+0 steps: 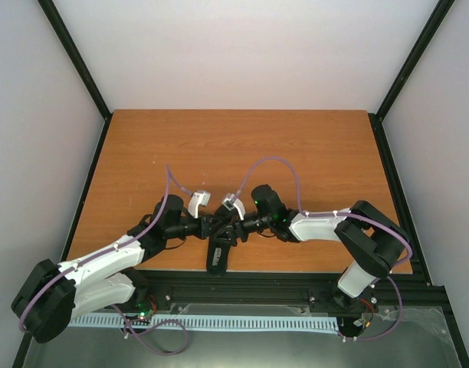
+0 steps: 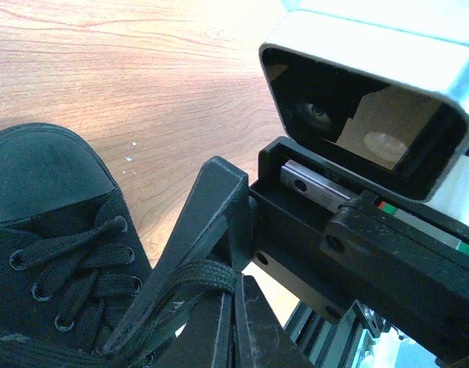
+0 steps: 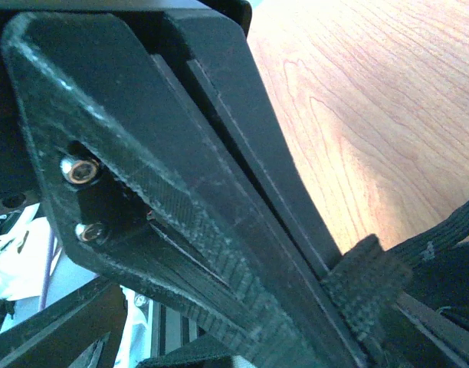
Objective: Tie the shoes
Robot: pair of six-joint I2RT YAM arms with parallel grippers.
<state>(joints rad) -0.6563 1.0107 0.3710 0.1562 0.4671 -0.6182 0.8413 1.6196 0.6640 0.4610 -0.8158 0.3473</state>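
Inspecting the work at the near edge of the counter (image 1: 242, 146): the sneaker (image 1: 218, 257) sits there, with both sets of jaws meeting directly over its lacing.

Finding one. My left jaws are closed. The left wrist view shows a flat black lace (image 2: 192, 280) running up from the eyelets (image 2: 40, 292) into them. I judge that strand pinched, not merely resting there.

Finding two. My right jaws sit just beside the left ones, so close that I cannot say whether they touch. The right wrist view is filled by my own fingers (image 3: 142, 176), with a band of lace lying across them near the tips. Whether those jaws stand open or have bitten on it cannot be told from that angle.

Finding three. The eyelets are threaded and crossed. No knot or bow is visible.

Assessment. The step in hand appears to be passing or crossing a strand, early in the tie: left holds, right is placed to take. The next move calls for the right jaws to seat squarely on the lace just beside the left grip, and for that hold to be sure before the left lets go.

Concerns. A thin lace slips off tips readily, the two sets of fingers may foul, and a light sneaker this near the edge could be dragged.
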